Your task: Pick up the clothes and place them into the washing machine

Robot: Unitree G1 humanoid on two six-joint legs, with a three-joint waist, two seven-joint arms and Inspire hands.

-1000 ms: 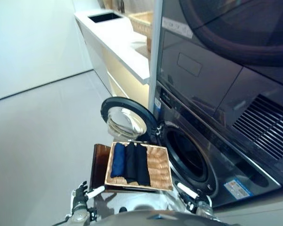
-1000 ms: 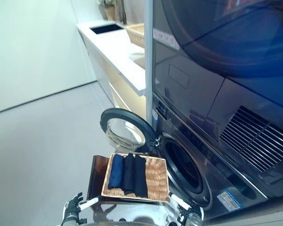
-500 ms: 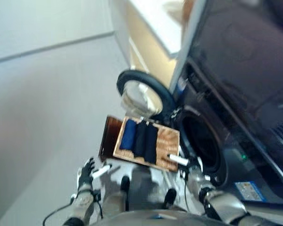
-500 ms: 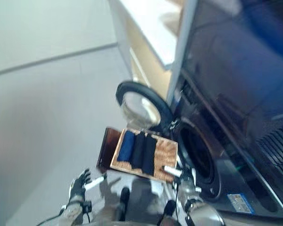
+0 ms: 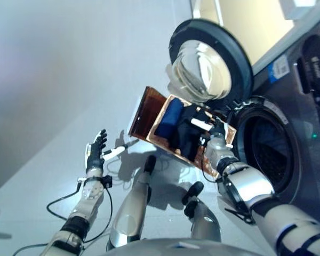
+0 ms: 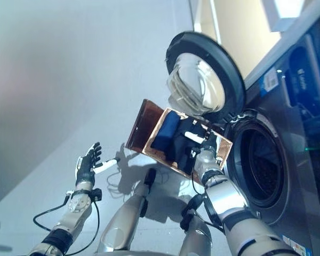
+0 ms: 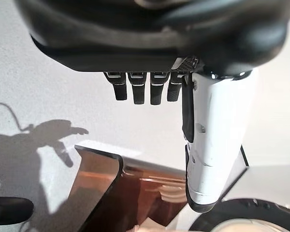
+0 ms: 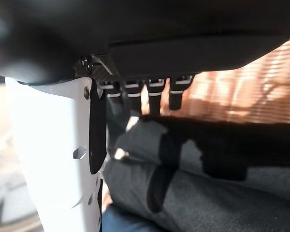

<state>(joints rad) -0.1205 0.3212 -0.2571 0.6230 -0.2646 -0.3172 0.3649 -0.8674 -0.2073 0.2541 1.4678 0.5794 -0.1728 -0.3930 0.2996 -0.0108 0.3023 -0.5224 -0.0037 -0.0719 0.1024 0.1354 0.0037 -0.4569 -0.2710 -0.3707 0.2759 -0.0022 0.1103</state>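
The left hand [image 5: 95, 153] is nearest, held over bare floor [image 5: 48, 80] with fingers straight and spread, grasping nothing. It is well apart from the wicker basket [image 5: 226, 140].

The right hand [image 5: 215, 137] is positioned over the basket's right part. In the right wrist view its fingers [image 8: 157, 94] appear extended above dark folded cloth, with the white-covered thumb [image 8: 58, 159] alongside. Contact with the cloth cannot be confirmed from these views; the hand looks released.

The clothes [image 6: 170, 136] lie in the basket: one blue folded garment [image 5: 169, 118] on the side away from the machine, with dark garments [image 8: 193, 183] beside it. The basket rests on a brown stand [image 5: 144, 109] just before the washing machine.

Beyond the basket, the round glass door [image 5: 205, 64] is swung fully open. The drum opening [image 5: 269, 154] is exposed to the right, close beside the basket.
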